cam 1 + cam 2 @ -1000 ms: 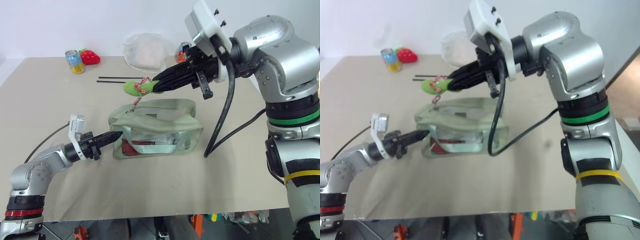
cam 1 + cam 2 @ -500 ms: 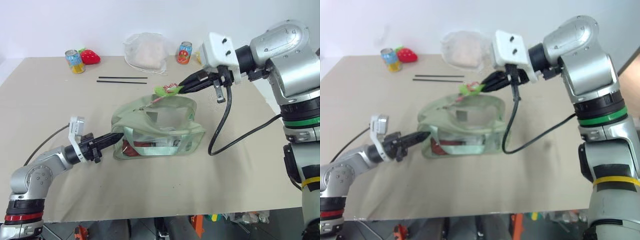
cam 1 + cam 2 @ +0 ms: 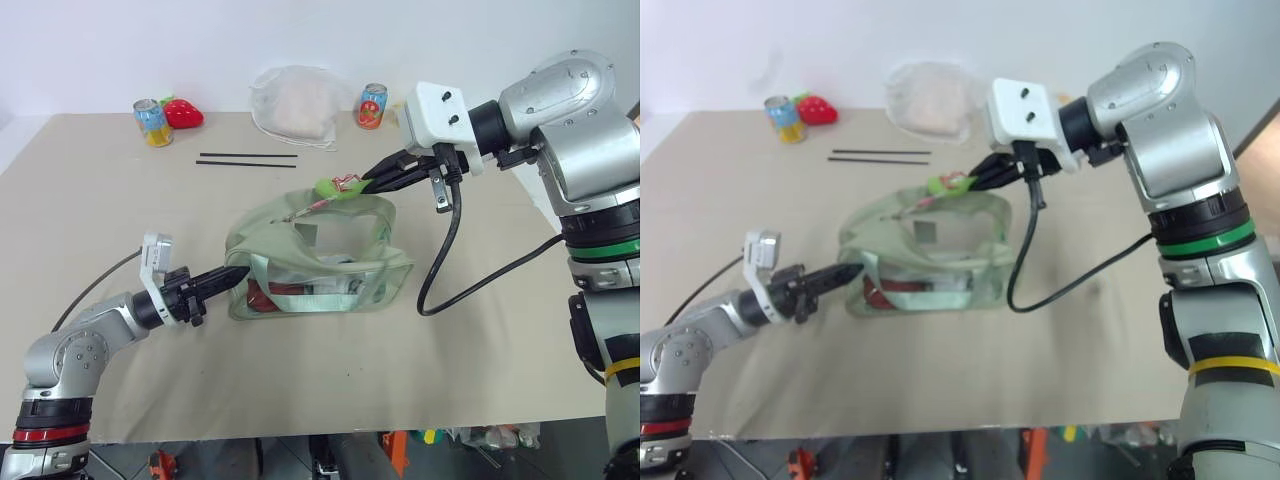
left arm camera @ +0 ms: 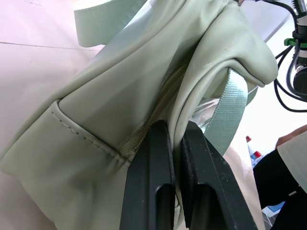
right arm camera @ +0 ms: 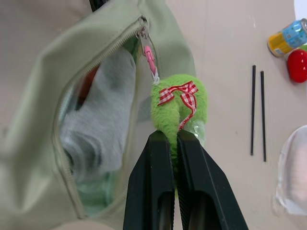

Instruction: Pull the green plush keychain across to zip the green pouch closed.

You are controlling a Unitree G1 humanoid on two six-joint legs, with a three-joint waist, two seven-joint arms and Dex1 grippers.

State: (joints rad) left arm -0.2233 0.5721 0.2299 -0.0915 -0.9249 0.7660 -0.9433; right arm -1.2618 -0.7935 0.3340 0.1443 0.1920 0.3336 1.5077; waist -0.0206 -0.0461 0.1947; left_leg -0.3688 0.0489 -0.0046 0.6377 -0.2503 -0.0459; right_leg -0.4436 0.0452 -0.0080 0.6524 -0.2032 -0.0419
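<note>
The green pouch (image 3: 345, 228) stands mid-table with its zip partly open, grey-white contents showing in the right wrist view. My right gripper (image 3: 352, 188) is shut on the green plush keychain (image 5: 180, 101), a fuzzy lime tag with a red-checked bow. A pink clip links the tag to the zipper pull (image 5: 142, 21), over the pouch's top left of centre. My left gripper (image 3: 240, 272) is shut on a fold of the pouch (image 4: 120, 91) at its left end, beside the zipper and a strap handle (image 4: 230, 103).
At the table's back stand a white drawstring sack (image 3: 293, 102), a can (image 3: 152, 122) beside a red strawberry toy (image 3: 184, 113), and another can (image 3: 371, 105). Two black sticks (image 3: 248, 160) lie behind the pouch. The right arm's black cable (image 3: 450, 250) hangs to the pouch's right.
My right gripper has carried the keychain to the right and lower, with the zipper pull still near the pouch's left end. The left gripper has kept its hold in place.
</note>
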